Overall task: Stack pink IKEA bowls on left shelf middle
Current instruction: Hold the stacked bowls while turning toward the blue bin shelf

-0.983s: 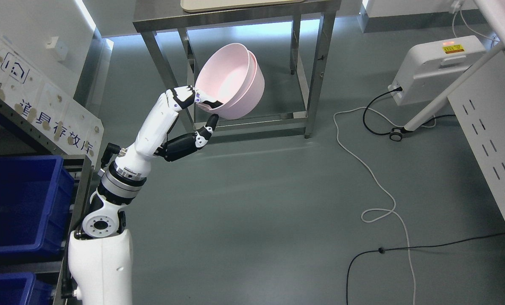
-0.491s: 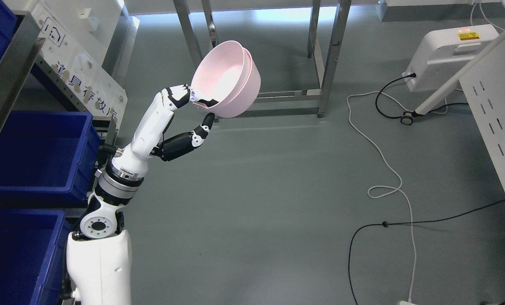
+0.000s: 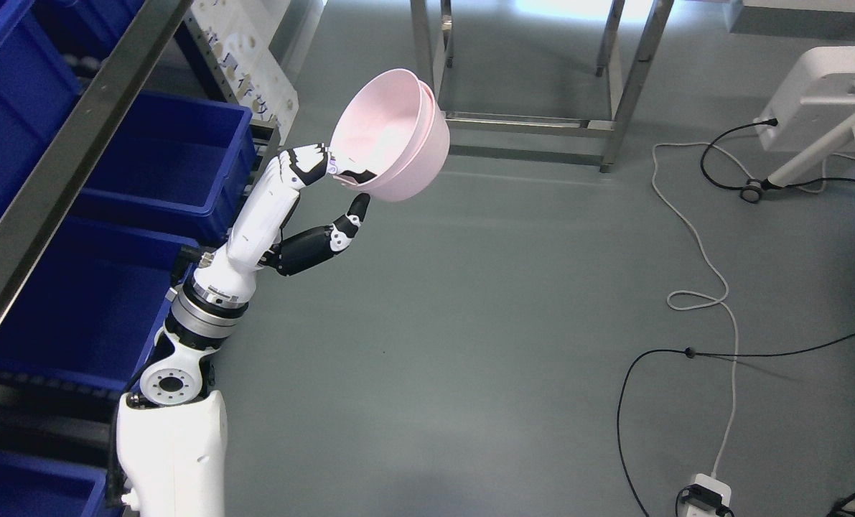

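We reach our left arm (image 3: 255, 222) up from the lower left, elbow bent and forearm angled up to the right. Our left hand (image 3: 326, 187) pinches the pink bowls (image 3: 391, 136) at the rim, fingers (image 3: 312, 161) over the edge and thumb (image 3: 355, 212) braced beneath.

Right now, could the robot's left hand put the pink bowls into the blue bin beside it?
Probably yes. The left hand holds the pink bowls up in open air, with only bare floor below. The nearest blue bin sits just left of the arm, and its open top seems unblocked. The slanted shelf rail lies farther left.
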### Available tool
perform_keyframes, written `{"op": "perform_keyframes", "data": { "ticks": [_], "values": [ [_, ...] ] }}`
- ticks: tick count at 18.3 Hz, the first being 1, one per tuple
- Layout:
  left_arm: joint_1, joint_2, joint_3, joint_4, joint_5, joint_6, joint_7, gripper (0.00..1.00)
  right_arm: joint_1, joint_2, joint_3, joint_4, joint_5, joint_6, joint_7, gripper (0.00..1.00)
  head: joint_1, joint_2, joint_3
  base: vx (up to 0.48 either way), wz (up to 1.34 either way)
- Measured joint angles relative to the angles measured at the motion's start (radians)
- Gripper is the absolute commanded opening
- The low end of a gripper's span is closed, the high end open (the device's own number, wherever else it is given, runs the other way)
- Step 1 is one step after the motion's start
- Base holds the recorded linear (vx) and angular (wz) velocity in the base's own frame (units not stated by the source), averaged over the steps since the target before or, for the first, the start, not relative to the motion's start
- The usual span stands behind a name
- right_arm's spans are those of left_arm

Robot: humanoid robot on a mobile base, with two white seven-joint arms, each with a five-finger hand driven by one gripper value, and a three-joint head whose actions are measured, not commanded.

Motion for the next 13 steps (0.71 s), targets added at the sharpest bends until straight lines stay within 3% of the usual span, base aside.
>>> {"op": "perform_keyframes", "data": {
  "ticks": [13],
  "values": [
    [-0.082, 0.0, -0.082, -0.027, 0.012, 0.045, 0.008, 0.03, 0.0, 0.0, 0.0, 0.0, 0.0, 0.0, 0.0, 1.0, 0.0, 0.0, 0.0, -0.124, 0.86]
  ]
}}
